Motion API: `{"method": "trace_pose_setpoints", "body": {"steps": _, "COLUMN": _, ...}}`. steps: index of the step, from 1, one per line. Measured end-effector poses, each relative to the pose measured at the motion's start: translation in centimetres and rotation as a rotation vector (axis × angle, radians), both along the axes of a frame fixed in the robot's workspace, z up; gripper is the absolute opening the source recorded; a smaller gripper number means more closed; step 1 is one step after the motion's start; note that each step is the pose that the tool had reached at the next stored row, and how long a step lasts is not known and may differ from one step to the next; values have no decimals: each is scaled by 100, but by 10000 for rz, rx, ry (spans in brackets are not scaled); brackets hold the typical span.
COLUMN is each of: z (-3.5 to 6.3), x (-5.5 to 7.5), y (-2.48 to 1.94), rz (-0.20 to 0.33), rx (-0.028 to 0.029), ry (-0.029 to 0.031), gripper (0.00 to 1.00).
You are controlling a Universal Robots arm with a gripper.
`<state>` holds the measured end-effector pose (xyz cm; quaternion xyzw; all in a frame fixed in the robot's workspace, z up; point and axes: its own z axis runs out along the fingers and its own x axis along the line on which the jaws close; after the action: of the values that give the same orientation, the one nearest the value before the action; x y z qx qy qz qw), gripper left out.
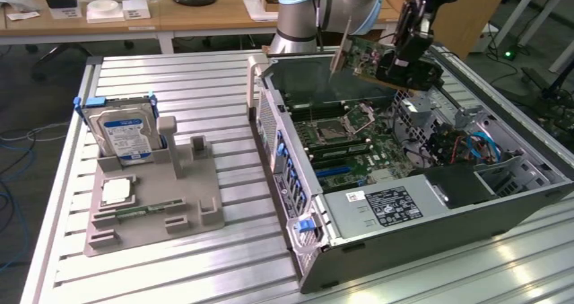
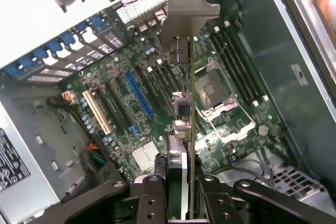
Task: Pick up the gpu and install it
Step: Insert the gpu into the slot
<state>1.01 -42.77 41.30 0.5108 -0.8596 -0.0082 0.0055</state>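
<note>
1. Gripper (image 1: 396,62), upper right of the exterior view, closed on the gpu (image 1: 366,54).
2. Gpu held above the motherboard (image 1: 359,149) of the open computer case (image 1: 421,233).
3. Hard drive (image 1: 126,132) upright in the grey fixture (image 1: 152,213), centre left.

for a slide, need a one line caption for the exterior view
End effector holds the gpu above the open computer case.

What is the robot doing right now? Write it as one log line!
claw: shut on gpu | gpu: held over open computer case, not in a slot | hard drive: on stand
</note>
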Motion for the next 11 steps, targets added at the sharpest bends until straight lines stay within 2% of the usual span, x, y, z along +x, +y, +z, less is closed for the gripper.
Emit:
{"method": "trace_pose_setpoints", "body": {"steps": 9, "z": -3, "x": 1, "y": 0, "rz": 1647, "rx": 0, "ry": -4, "gripper": 28}}
{"method": "trace_pose_setpoints", "body": {"steps": 10, "z": -5, "x": 1, "y": 0, "rz": 1818, "rx": 0, "ry": -16, "gripper": 28}}
{"method": "trace_pose_setpoints", "body": {"steps": 11, "z": -10, "x": 0, "y": 0, "rz": 1919, "rx": -3, "ry": -56, "gripper": 28}}
